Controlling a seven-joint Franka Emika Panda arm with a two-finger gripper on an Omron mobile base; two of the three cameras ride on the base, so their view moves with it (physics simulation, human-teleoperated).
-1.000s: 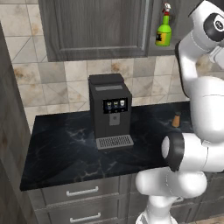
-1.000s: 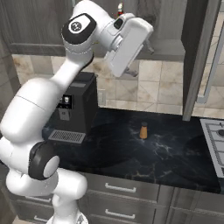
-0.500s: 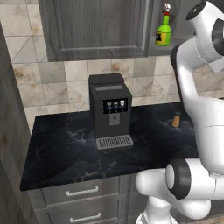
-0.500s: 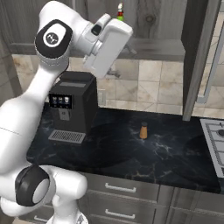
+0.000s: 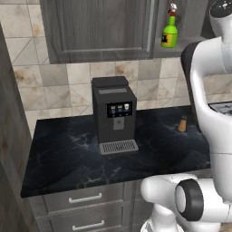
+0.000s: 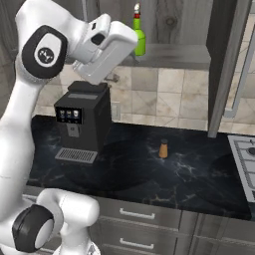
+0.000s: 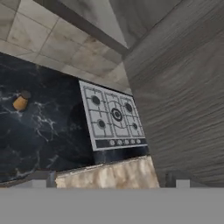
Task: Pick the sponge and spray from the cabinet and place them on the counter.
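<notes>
Arm raised high, and we see the gripper [image 6: 130, 37] out in front of the cabinet, jaws wide and empty. We note the coffee machine [image 6: 79, 122] on the counter [image 6: 149, 172] below, a shaker [image 6: 163, 148] at its 3 o'clock.

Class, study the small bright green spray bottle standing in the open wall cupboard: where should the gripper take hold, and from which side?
Probably the bright green spray bottle is best gripped across its wide lower body, entering level through the dark wood-grain cabinet's open front. It stands upright on the cupboard floor, and its narrow neck and trigger offer poorer purchase.
</notes>
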